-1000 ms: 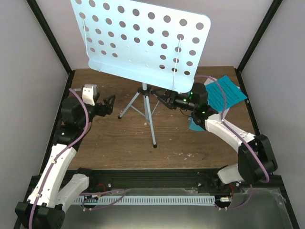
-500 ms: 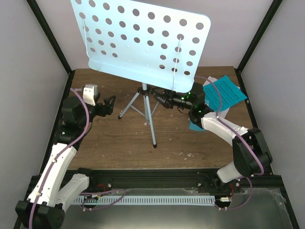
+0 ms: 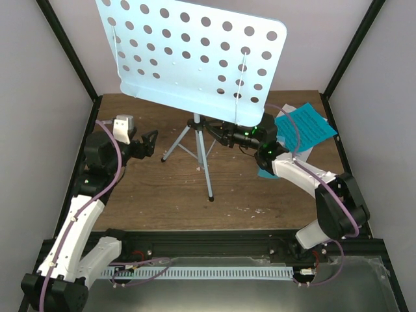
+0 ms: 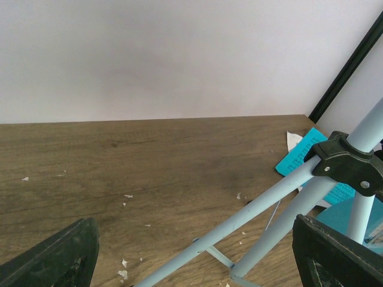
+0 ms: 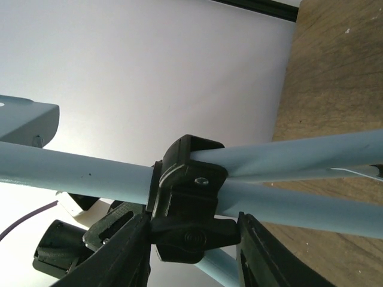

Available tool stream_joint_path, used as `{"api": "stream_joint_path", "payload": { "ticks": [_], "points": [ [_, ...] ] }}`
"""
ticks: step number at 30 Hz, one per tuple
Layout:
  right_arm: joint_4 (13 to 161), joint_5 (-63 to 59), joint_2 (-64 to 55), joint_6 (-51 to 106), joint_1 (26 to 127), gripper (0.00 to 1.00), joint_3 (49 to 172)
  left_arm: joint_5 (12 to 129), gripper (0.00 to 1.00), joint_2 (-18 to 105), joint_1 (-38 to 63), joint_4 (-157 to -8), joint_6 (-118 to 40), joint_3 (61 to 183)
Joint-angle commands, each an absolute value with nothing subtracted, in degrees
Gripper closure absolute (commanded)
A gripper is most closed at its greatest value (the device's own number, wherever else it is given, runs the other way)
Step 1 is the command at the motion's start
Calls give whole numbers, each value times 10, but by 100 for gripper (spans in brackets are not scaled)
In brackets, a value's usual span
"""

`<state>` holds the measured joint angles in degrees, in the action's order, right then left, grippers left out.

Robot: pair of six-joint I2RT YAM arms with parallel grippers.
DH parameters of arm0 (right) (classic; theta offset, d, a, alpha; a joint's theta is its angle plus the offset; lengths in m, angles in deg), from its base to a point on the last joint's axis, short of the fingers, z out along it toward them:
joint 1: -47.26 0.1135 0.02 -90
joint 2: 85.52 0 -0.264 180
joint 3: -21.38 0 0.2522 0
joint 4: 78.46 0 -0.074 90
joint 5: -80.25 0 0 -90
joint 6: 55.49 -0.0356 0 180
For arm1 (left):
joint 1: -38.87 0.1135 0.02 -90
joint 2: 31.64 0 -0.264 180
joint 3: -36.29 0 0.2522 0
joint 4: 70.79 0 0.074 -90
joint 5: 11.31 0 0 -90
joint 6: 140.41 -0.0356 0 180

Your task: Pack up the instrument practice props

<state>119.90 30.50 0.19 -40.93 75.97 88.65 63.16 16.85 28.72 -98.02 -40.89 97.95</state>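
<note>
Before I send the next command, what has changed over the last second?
The right end effector has eased left toward the music stand; its fingers now flank the black clamp knob. Whether they grip it I cannot tell. The left end effector, stand and music sheets stayed put.

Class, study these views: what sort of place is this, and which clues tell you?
Probably a robot test booth: plain walls and black frame posts enclose a wooden table, two arms are bolted at its near edge, and a music stand and sheets serve as props.
</note>
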Motion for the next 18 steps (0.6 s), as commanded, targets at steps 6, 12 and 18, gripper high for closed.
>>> {"api": "stream_joint_path", "payload": {
  "ticks": [6,12,18],
  "points": [
    [1243,305,8,-414,770,67,893,630,10,163,290,-986,-417,987],
    [1284,298,10,-396,775,75,867,631,11,163,289,-985,-417,987],
    [1337,271,15,-332,786,79,833,630,10,162,290,-985,-417,987]
  ]
}}
